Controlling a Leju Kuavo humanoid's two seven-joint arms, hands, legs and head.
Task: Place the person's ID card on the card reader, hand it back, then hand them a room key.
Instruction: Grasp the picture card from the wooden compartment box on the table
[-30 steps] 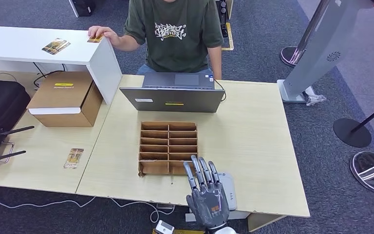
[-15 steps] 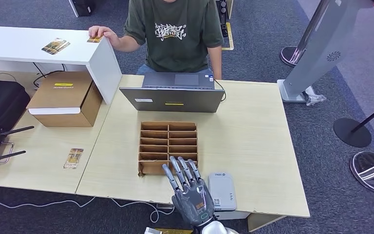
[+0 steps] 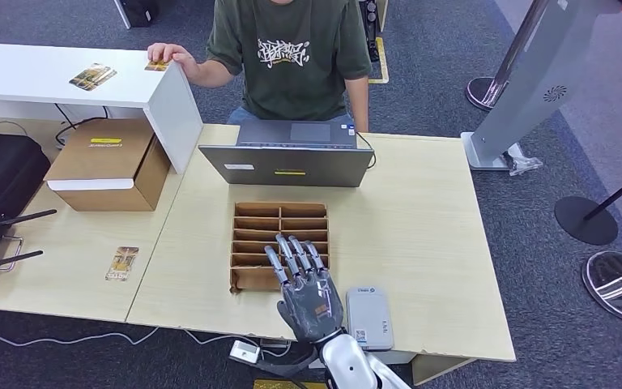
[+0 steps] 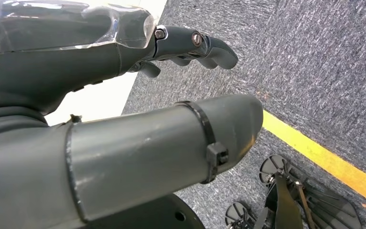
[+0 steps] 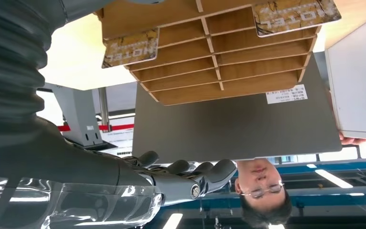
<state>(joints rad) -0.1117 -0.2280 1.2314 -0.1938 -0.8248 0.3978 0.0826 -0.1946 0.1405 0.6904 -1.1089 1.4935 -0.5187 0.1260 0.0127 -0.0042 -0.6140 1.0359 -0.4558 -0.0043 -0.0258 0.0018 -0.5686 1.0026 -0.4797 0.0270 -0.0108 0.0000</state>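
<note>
Right hand point(image 3: 312, 296): fingers spread, straight, holds nothing; palm down over near edge of card rack point(image 3: 280, 245), just beside card reader point(image 3: 369, 317).
Left hand point(image 4: 190, 45): hangs by the floor, fingers bent slightly, apart, nothing in it.
Card reader: grey pad at table's point(image 3: 421, 235) near edge, nothing on it.
Card rack: brown slotted box mid-table; wrist cam shows hotel room keys point(image 5: 131, 47) standing in near slots.
ID card point(image 3: 159, 65): prob. the small card under person's hand point(image 3: 170, 55) on white counter point(image 3: 32, 77), far off to robot's left; can't read it.
Other cards: one on counter point(image 3: 93, 76), one on low desk point(image 3: 122, 263).
Step (guess): reaching toward rack for a key.
Risk 1: slots narrow, wide fingers could snag divider and drag or tip rack.
Risk 2: two keys well apart, but may still knock one flat.
Risk 3: laptop point(image 3: 287, 162) just behind rack; overreach bumps lid.
Risk 4: handover reach to person long, over laptop; thin card can slip from pinch.
</note>
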